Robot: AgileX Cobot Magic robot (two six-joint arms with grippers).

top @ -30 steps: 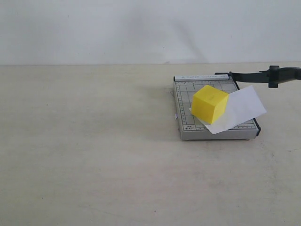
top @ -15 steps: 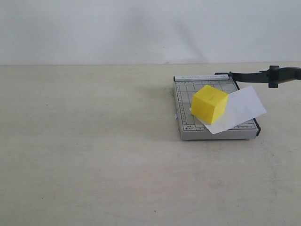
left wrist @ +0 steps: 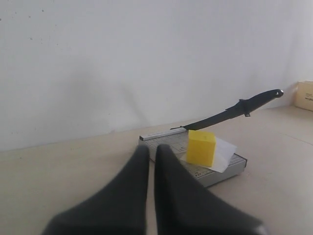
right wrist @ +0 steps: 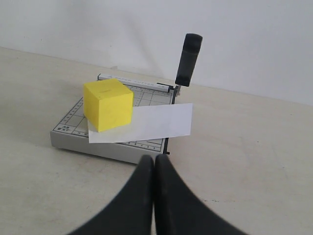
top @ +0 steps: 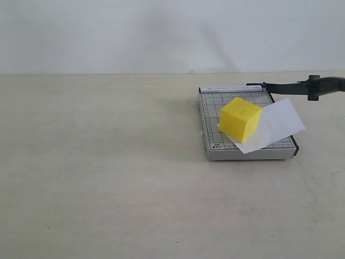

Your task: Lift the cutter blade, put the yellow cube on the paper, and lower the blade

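Observation:
The yellow cube (top: 240, 118) rests on the white paper (top: 275, 127), which lies across the grey gridded cutter base (top: 211, 135) and overhangs its right edge. The black cutter blade (top: 302, 86) stands raised, its handle out past the base's right side. In the left wrist view the cube (left wrist: 201, 147), paper (left wrist: 224, 152) and raised blade (left wrist: 234, 110) sit ahead of my left gripper (left wrist: 151, 149), which is shut and empty. The right wrist view shows the cube (right wrist: 108, 105), paper (right wrist: 156, 122) and upright blade handle (right wrist: 189, 58) beyond my right gripper (right wrist: 154, 160), shut and empty. Neither gripper appears in the exterior view.
The cutter sits on a pale tabletop (top: 108, 178) in front of a white wall. A small cardboard box (left wrist: 305, 95) shows at the edge of the left wrist view.

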